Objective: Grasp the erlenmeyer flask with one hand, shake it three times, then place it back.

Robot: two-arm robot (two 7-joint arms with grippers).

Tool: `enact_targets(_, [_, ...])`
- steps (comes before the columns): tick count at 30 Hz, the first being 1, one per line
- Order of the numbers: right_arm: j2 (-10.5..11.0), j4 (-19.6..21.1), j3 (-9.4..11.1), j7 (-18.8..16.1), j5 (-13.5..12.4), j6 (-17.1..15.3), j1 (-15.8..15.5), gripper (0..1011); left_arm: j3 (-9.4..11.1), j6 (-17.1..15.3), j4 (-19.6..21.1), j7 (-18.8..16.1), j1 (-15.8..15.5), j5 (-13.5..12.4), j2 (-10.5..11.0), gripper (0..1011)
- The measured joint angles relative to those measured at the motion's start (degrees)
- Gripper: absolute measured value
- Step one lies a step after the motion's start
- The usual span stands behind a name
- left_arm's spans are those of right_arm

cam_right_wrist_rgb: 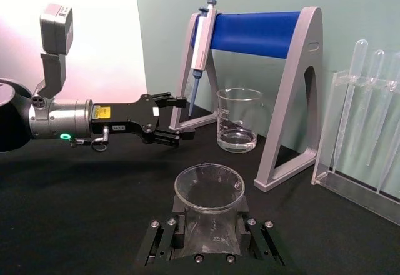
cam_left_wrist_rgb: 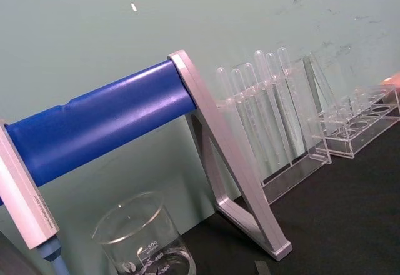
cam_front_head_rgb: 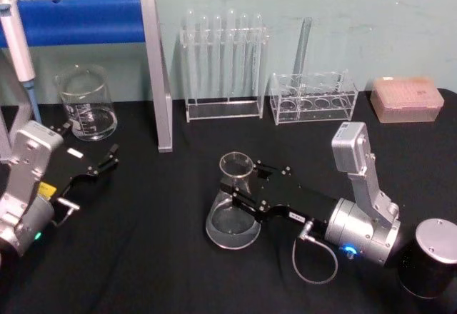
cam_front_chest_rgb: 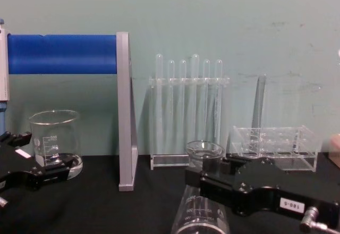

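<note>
Now one erlenmeyer flask (cam_front_head_rgb: 232, 215) clamped in right hand (cam_front_head_rgb: 246, 183); left hand (cam_front_head_rgb: 107, 162) wide; one beaker (cam_front_head_rgb: 87, 104).

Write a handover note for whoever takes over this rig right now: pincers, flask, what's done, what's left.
Right pincer: closed on the neck of the erlenmeyer flask, mid-table, base apparently just above the table.
Left pincer: open, idle at the left near the beaker.
Done: the grasp.
Left: shakes can't be judged from here; shake three times if needed, then set down and release.
</note>
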State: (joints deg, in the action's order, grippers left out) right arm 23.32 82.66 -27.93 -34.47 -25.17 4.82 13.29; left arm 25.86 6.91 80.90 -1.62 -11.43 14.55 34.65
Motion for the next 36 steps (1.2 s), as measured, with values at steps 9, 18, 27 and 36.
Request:
enact_targets(9, [-0.02,-1.42,-0.61,-0.58,-0.93,0.43,0.70,449,0.00,0.00,0.00,0.00,0.00,0.00,0.00,1001])
enact_targets(18, [0.03,-2.29,-1.10,-0.80,-1.30,0.51,1.20,449,0.00,0.00,0.00,0.00,0.00,0.00,0.00,1001])
enact_targets(27, [0.03,-2.97,-1.43,-0.89,-1.37,0.55,1.56,449,0.00,0.00,0.00,0.00,0.00,0.00,0.00,1001])
enact_targets(36, [-0.02,-3.65,-1.67,-1.04,-1.59,0.56,1.96,449,0.00,0.00,0.00,0.00,0.00,0.00,0.00,1001])
